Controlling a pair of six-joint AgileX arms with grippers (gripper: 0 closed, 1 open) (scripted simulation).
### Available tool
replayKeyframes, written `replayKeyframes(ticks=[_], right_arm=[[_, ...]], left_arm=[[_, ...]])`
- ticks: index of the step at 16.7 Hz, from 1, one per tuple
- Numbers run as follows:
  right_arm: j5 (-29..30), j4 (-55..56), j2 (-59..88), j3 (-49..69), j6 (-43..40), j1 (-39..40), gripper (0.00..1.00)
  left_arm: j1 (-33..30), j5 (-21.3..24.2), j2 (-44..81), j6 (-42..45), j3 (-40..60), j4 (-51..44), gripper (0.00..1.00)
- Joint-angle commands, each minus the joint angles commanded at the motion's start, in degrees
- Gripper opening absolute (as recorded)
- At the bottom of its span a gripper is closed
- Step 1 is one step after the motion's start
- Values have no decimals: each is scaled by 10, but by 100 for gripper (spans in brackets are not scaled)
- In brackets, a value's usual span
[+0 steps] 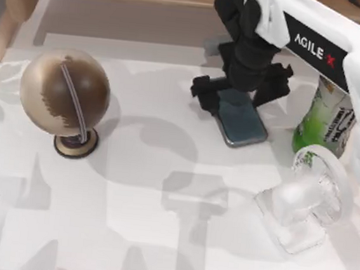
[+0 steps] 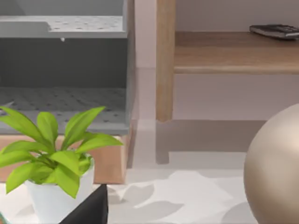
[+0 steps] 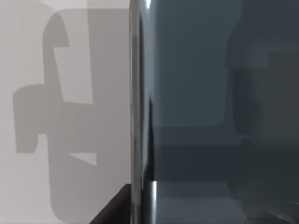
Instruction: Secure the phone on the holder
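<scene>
Directly beneath the right gripper (image 1: 245, 90), toward the table's far right, the phone (image 1: 240, 121) is seen, its long axis slanting near-right. It is clasped. At the left edge, the left arm is parked.

Simulated home desk, globe (image 1: 64, 92), potted plant (image 2: 52, 161), wooden shelf (image 2: 233, 51)

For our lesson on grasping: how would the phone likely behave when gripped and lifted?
The phone is a thin rectangle, so probably rigid, not floppy. Its glossy, reflective face and polished edge suggest it could slip between the fingers. Clasped in the right gripper, it offers enough edge to pinch.
</scene>
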Motion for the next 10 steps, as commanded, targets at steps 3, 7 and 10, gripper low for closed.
replayKeyframes(ticks=[3, 7, 10], right_arm=[[0, 0, 0, 0, 0, 0, 2], [0, 0, 0, 0, 0, 0, 0], [0, 0, 0, 0, 0, 0, 0]], left_arm=[[0, 0, 0, 0, 0, 0, 100], [0, 0, 0, 0, 0, 0, 100], [0, 0, 0, 0, 0, 0, 100]])
